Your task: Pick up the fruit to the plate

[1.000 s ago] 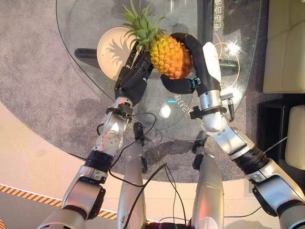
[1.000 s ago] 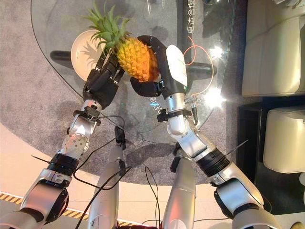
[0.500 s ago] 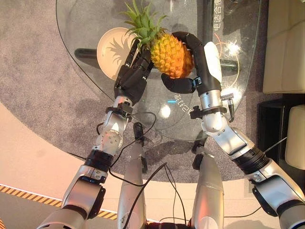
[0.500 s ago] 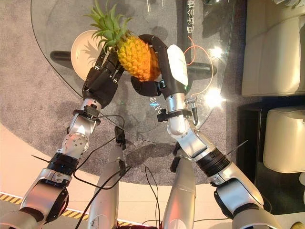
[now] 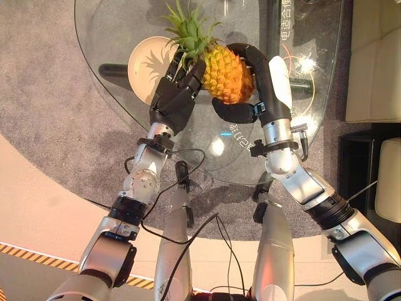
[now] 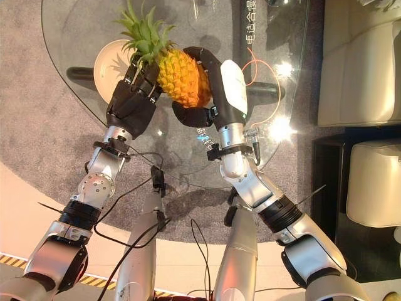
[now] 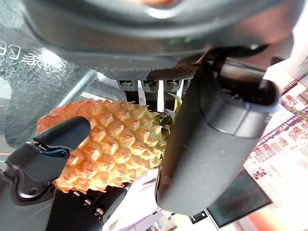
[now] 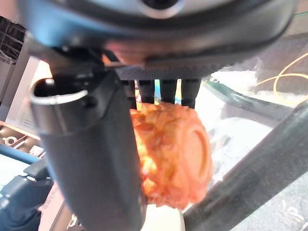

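While a round glass tabletop (image 5: 113, 37) is standing over a grey carpet (image 5: 44, 94), with cream cushioned seats (image 5: 376, 63) to the right, one pineapple (image 5: 225, 74) is hanging above the glass beside one cream plate (image 5: 143, 61). The right hand (image 5: 250, 106) is curling its fingers (image 5: 241, 53) around the pineapple, the left hand's fingers nearly straight beside it.

My left hand (image 5: 174, 100) reaches far and up from the lower left, fingers nearly straight beside the pineapple's (image 5: 225, 74) left side. My right hand (image 5: 260, 84) comes in from the right, fingers hooked over its far side, thumb beneath, clasping it.
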